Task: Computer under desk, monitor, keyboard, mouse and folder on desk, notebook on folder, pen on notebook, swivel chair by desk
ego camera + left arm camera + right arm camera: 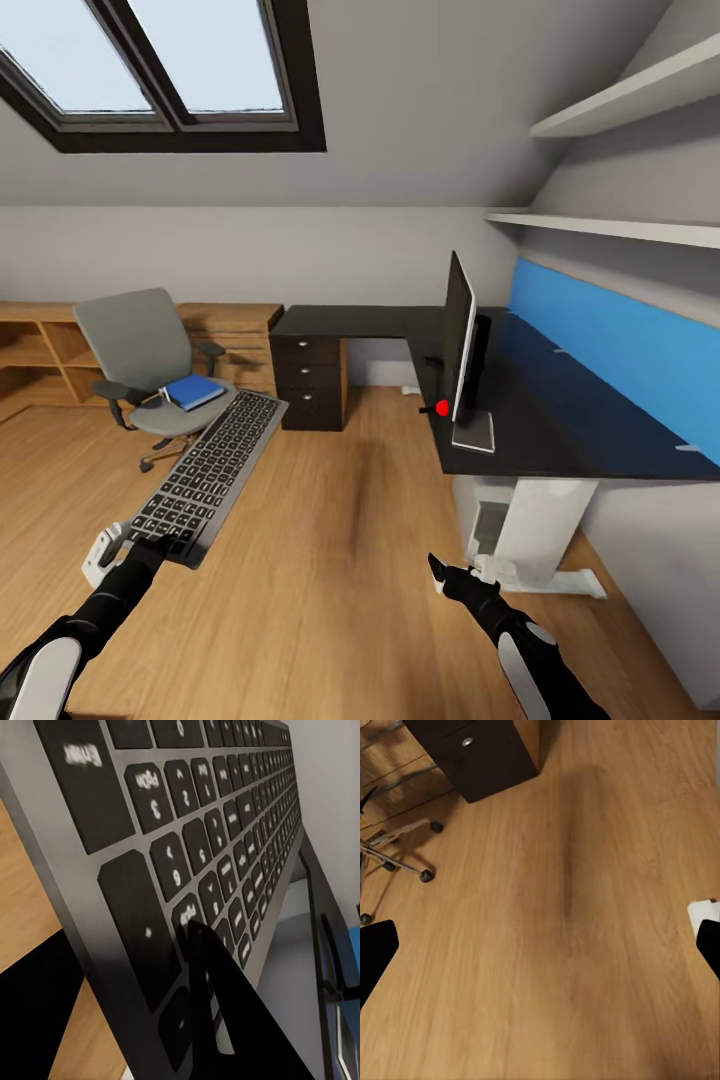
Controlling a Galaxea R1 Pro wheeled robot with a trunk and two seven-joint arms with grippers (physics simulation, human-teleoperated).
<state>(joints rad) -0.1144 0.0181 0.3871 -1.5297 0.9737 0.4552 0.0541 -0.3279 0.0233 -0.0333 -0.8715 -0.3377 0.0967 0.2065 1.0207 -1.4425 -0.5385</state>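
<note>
— Item one, left end effector (150, 545)?
— Clamped on the keyboard (208, 471) at its near end, board lifted over the wooden floor (330, 560); one fingertip lies across the keys.

— Right end effector (437, 578)?
— Spread wide, nothing in it.

— Beyond them?
— Swivel chair (140, 355) ahead of the left one, folder (193, 391) on its seat. Monitor (459, 340) edge-on upon the desk (560, 420), ahead of the right one. A light box beneath, half hidden by a leg.

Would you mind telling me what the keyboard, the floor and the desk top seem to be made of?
The keyboard looks like matte dark-grey metal or plastic with black plastic keys: flat sheen, printed legends. The floor looks like satin-finished light wood planks, going by the grain lines. The desk top seems to be smooth black laminate, faintly reflecting the blue panel.
</note>
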